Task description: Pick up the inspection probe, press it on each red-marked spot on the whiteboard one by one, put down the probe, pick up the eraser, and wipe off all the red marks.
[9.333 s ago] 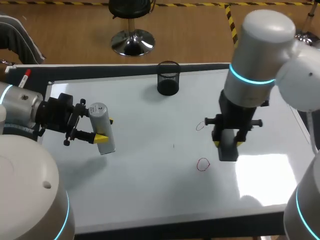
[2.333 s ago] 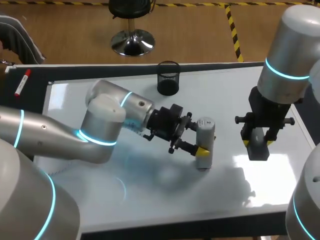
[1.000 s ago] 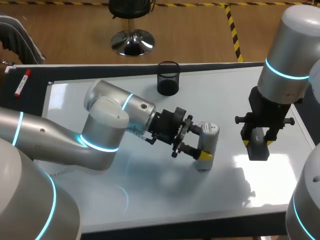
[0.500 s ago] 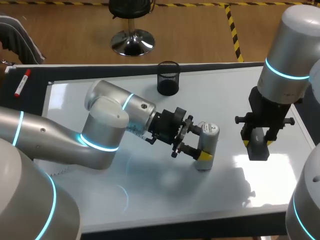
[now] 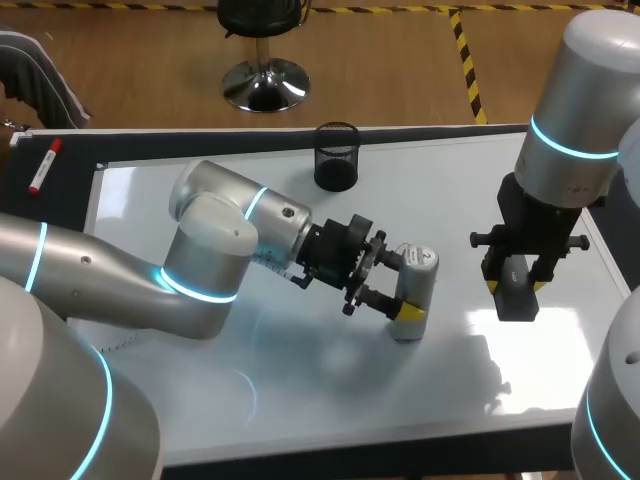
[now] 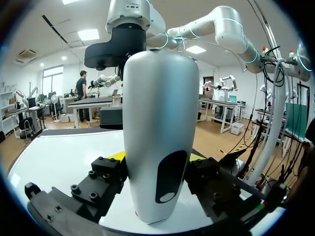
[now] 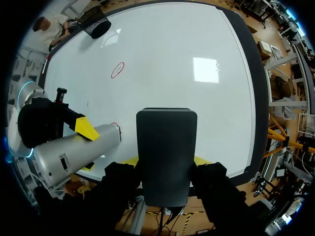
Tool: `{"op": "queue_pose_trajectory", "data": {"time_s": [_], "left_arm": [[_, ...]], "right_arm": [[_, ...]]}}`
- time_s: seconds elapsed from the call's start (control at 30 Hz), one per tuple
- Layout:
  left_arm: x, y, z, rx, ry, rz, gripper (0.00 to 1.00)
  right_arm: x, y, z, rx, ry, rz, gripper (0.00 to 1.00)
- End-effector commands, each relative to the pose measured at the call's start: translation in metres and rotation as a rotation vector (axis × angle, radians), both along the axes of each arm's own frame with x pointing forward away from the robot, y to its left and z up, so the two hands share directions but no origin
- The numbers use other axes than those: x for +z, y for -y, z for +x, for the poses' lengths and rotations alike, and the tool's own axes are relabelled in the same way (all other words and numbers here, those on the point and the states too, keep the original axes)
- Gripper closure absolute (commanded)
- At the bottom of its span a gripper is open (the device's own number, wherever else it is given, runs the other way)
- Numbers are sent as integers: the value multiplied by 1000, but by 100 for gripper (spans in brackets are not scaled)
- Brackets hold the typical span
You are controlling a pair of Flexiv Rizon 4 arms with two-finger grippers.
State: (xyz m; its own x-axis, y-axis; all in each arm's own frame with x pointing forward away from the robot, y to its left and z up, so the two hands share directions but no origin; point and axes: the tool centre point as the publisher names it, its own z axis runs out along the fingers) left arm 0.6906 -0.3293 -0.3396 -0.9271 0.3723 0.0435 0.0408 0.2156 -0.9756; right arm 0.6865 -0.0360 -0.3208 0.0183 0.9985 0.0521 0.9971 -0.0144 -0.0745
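probe (image 5: 418, 272) near upright, tip on whiteboard (image 5: 300, 200) at red mark (image 7: 113, 125), clamped in left tool (image 5: 406, 297). other red mark (image 7: 117, 70) beyond probe, left arm nearer. right tool (image 5: 512, 284), right of probe, clamps eraser (image 5: 516, 300).

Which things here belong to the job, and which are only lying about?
For the job: probe, eraser, whiteboard, red mark.
Lying about: mesh cup, red pen.
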Motion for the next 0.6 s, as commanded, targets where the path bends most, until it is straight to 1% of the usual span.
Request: {"op": "queue_pose_trajectory", "data": {"time_s": [0.03, 0.5, 0.6], "left_arm": [[-17, -2, -4, 1, -2, -1, 100], [-17, -2, -4, 1, -2, -1, 100], [-11, 0, -5, -4, 2, -16, 100]], "right_arm": [[1, 1, 0, 2, 0, 2, 100], [1, 1, 0, 2, 0, 2, 100], [1, 1, 0, 2, 0, 2, 100]]}}
